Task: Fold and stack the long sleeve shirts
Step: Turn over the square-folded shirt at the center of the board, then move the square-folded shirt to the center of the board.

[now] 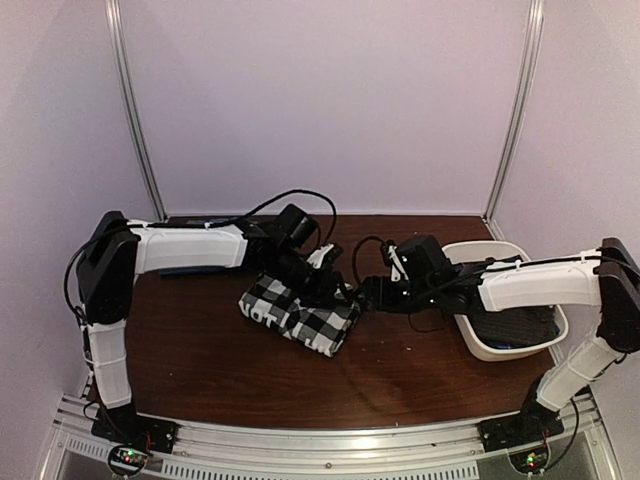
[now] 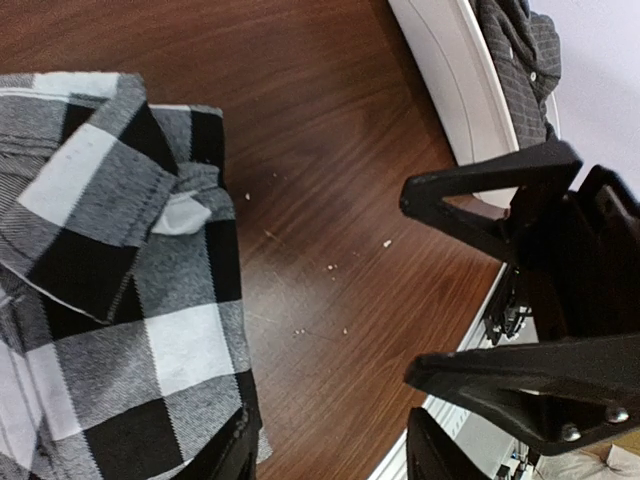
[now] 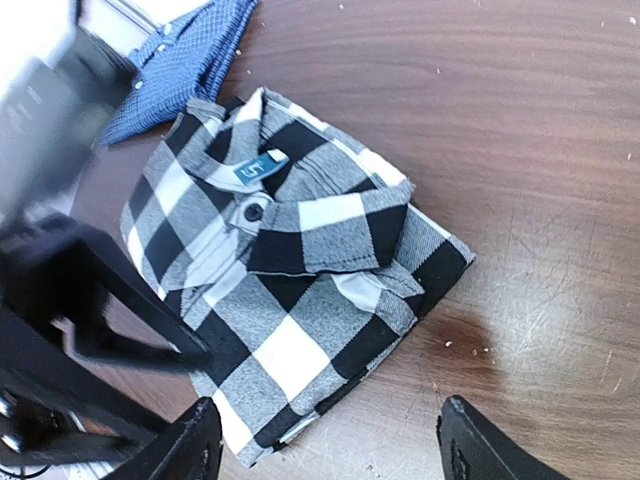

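The black-and-white checked shirt (image 1: pixel 300 312) lies folded on the table's middle, collar up; it also shows in the left wrist view (image 2: pixel 110 280) and the right wrist view (image 3: pixel 290 270). My left gripper (image 1: pixel 338 288) hovers at its right edge, open and empty (image 2: pixel 330 460). My right gripper (image 1: pixel 363 296) faces it from the right, open and empty (image 3: pixel 330 450), just off the shirt's corner. The dark blue shirt (image 3: pixel 185 60) lies behind the checked one, mostly under my left arm. The dark charcoal dotted shirt (image 1: pixel 520 325) lies in the basket (image 2: pixel 520 60).
The white oval basket (image 1: pixel 478 345) stands at the right, under my right arm; its rim (image 2: pixel 440 90) shows in the left wrist view. The two grippers are close together. Small crumbs dot the brown table (image 1: pixel 200 360).
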`<action>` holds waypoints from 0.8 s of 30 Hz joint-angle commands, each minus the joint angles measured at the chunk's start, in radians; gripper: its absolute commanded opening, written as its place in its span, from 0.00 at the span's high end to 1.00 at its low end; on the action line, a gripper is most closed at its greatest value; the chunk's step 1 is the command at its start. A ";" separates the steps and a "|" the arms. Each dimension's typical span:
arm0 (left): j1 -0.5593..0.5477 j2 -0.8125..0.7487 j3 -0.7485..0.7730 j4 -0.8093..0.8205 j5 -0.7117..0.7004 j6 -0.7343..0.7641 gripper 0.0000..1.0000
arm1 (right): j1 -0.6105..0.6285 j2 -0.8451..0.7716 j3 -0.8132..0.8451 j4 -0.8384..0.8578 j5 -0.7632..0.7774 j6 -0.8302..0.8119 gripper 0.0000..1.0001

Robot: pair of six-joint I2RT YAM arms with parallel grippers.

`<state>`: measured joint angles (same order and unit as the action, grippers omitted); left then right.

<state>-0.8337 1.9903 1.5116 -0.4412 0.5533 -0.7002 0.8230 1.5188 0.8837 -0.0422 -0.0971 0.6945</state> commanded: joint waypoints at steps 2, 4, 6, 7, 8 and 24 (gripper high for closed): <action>0.109 -0.132 -0.039 0.023 -0.171 0.005 0.48 | -0.004 0.070 0.010 0.016 -0.005 0.021 0.24; 0.169 -0.163 -0.074 -0.002 -0.206 0.033 0.48 | -0.004 0.094 0.018 0.029 -0.010 0.021 0.24; 0.231 -0.186 -0.124 -0.009 -0.197 0.064 0.50 | -0.004 0.125 0.033 0.033 -0.018 0.020 0.26; 0.259 -0.193 -0.149 -0.009 -0.195 0.078 0.51 | -0.004 0.144 0.042 0.037 -0.024 0.020 0.28; 0.287 -0.199 -0.172 -0.005 -0.194 0.094 0.52 | -0.005 0.160 0.047 0.039 -0.031 0.020 0.29; 0.413 -0.128 -0.301 -0.009 -0.262 0.208 0.55 | -0.086 0.365 0.119 0.166 -0.172 0.027 0.44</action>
<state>-0.4259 1.8488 1.2407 -0.4675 0.3386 -0.5201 0.7502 1.8481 0.9630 0.0826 -0.2165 0.7292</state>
